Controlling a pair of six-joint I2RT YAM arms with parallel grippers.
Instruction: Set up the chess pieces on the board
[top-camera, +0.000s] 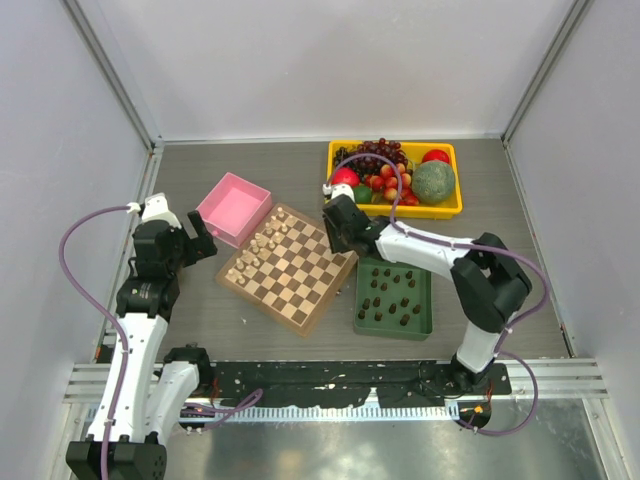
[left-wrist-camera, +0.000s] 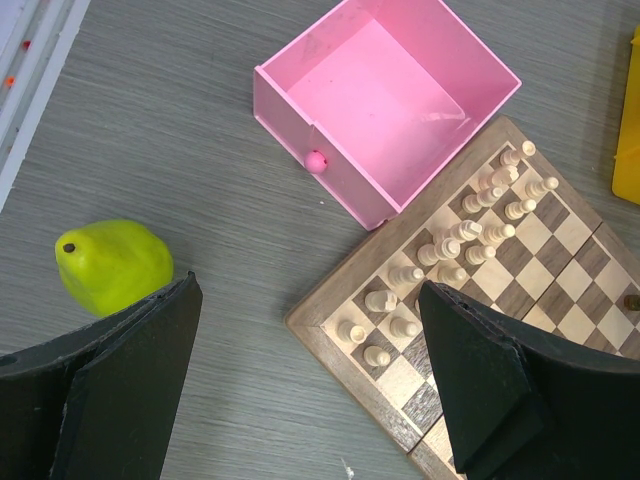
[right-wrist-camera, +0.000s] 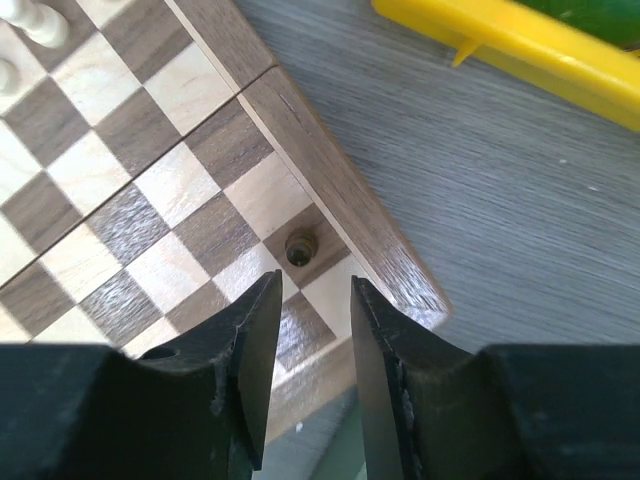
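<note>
Overhead, a wooden checkered board (top-camera: 300, 280) lies turned like a diamond at the centre of a grey table (top-camera: 250, 160). Two rows of cream pieces (top-camera: 262, 245) stand along its upper-left edge. Just beside the board's lower-right edge, at the right of the frame, a green tray (top-camera: 392, 333) holds most of the dark chess pieces (top-camera: 395, 295), standing scattered across it. A yellow bin (top-camera: 420, 212) of fruit sits at upper right. A pink box (top-camera: 233, 208) sits just beside the board's upper-left corner.

The right gripper (right-wrist-camera: 312, 290) hovers over the board's right corner. In its wrist view the jaws stand narrowly parted, with nothing between them. One dark piece (right-wrist-camera: 299, 247) stands upright on a dark square against the border, just above the fingertips in that frame and not touching them.

The left gripper (left-wrist-camera: 308, 290) hangs above bare table at the left of the board, its jaws spread wide and holding nothing. A green pear (left-wrist-camera: 112, 265) lies at the left of its wrist view.
</note>
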